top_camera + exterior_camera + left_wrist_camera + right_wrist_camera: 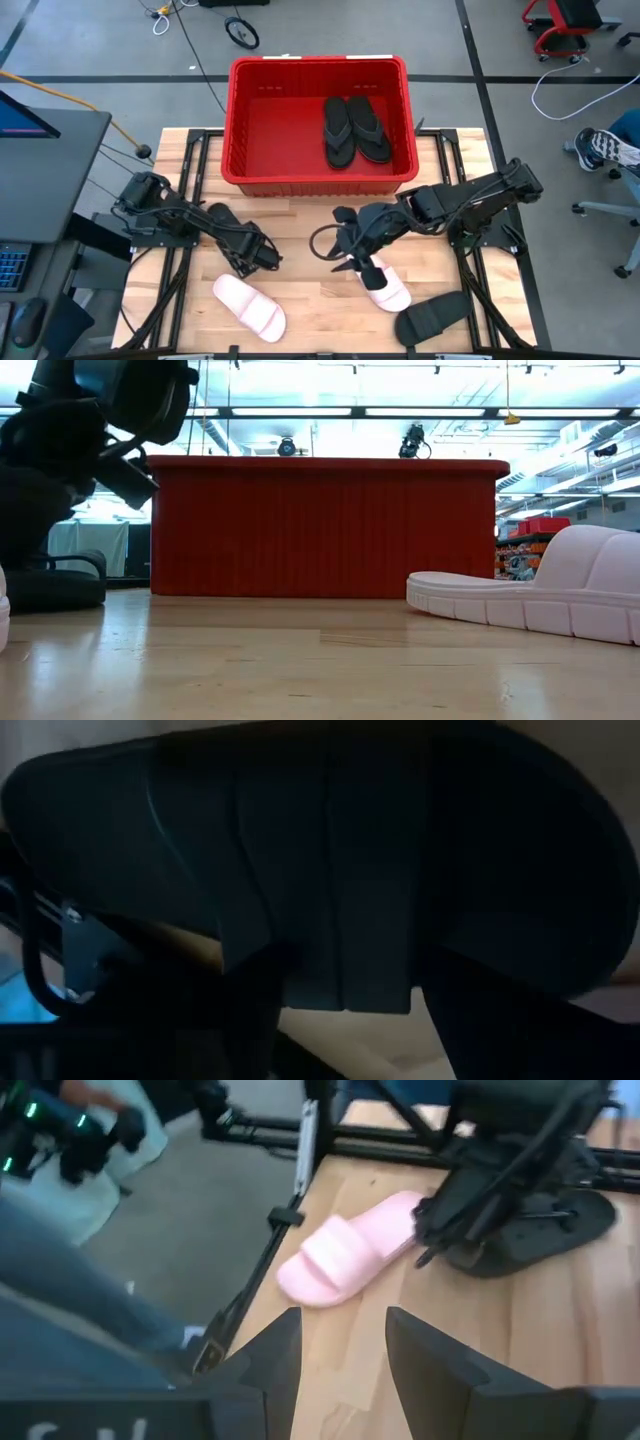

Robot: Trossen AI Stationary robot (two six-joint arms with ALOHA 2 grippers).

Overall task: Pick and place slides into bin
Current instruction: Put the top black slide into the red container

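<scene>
The red bin [318,178] stands at the table's far middle with two black flip-flops [355,130] lying inside. My left gripper [258,252] is open, low over a black slide [228,222] that lies on the table; its fingers [255,1005] stand on either side of the strap [330,920]. My right gripper [340,1345] is open and empty, held above the wood near the far end of a pink slide [385,287]. A second pink slide [250,306] lies near the front left. A second black slide [432,318] lies at the front right. My left gripper comes at the black slide from above, slanting from the table's left, with its fingers across the strap [340,990]. The slide lies flat on the table [50,588]. I cannot tell whether the fingers touch the strap.
The bin's near wall [320,530] rises behind the slides. Bare wood [320,320] lies between the two pink slides. A person's leg [70,1290] shows beside the table's front side. A sneakered foot [600,148] rests on the floor beyond the right edge.
</scene>
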